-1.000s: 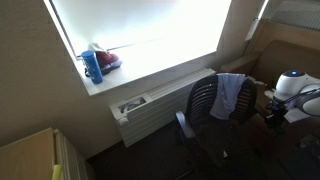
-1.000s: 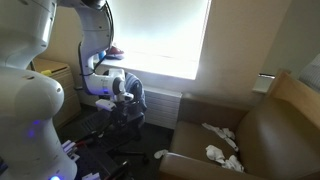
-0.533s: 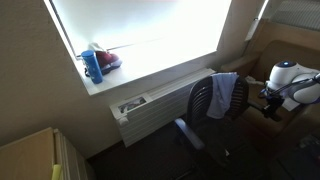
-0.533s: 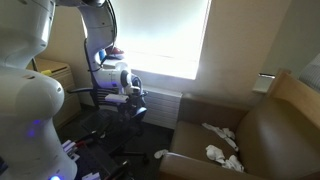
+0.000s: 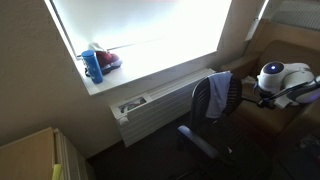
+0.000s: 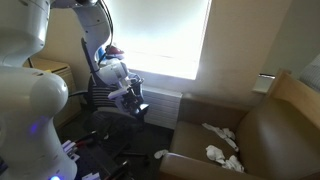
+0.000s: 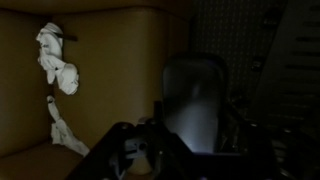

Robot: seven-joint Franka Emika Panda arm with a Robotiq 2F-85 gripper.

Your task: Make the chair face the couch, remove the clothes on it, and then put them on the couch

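Chair (image 5: 205, 112) stands off the couch (image 6: 268, 128), over by the window wall. It's well apart from the couch seat, w/ its slatted back showing nearly edge-on in an exterior view. My read: swivel is partway, seat not yet squarely toward the couch. Clothes (image 5: 219, 94), light blue/lavender, hang draped over the top of the chair back, so nowhere near the couch cushions. Draped that way they ride along w/ any turn, which prob. explains doing the turn first. Gripper (image 6: 132, 95) is on the couch-facing side of the chair, right at the armrest/back frame. That makes sense, since the rigid frame is the bit that takes a push or pull, whereas fabric would just slide. Whether its fingers are spread, pressed together or pinching the frame, can't tell: too dark, mostly hidden. Wrist view shows a pale rounded part (image 7: 195, 100), maybe an armrest, just ahead of the fingers; contact likely. Beyond it lies the couch seat w/ small white cloths (image 7: 55, 58) on it, which aren't the garment wanted. Stage, as I judge it: step one in hand; lifting the clothes off and laying them on the couch both remain. Risks: wheeled base may roll away from the couch instead of swivelling, and the garment could slip off to the floor mid-turn.
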